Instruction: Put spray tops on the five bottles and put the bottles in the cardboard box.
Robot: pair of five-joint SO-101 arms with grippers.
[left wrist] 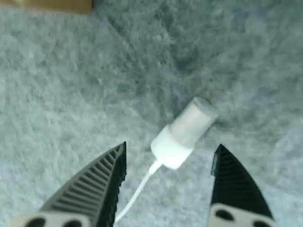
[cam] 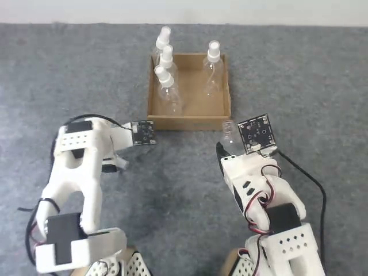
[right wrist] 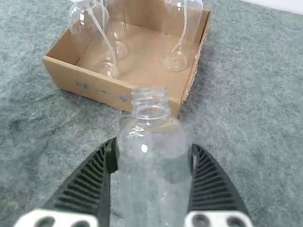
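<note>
- Carpet (cam: 190, 190): grey and short-piled with a fuzzy, mottled surface; it covers the whole table.
- Box (cam: 190, 119): shallow, square and open-topped, made of plain brown cardboard with thin walls. It sits on the carpet ahead of both arms.
- Capped bottles (cam: 170, 99): four stand upright inside the box, three along its left side and one (cam: 213, 77) on the right. They are clear, round-shouldered plastic, each with a white spray head and a thin tube running down inside.
- Bottle (right wrist: 151, 161): clear plastic and upright, with rounded shoulders. Its ridged neck is open and has no top. It stands just in front of the box's near wall, toward the right corner.
- Right gripper (right wrist: 152, 146): its black ribbed fingers are closed on the bottle's body from both sides, just under the shoulders.
- Spray top (left wrist: 183, 132): white plastic, with a cylindrical collar and a frosted cap over the nozzle. A thin white tube trails from the collar. It lies on its side on the carpet, well short of the box and off its left corner.
- Left gripper (left wrist: 170, 147): it is spread wide, with one pointed, ribbed black finger on each side of the spray top. Neither finger touches the top.
</note>
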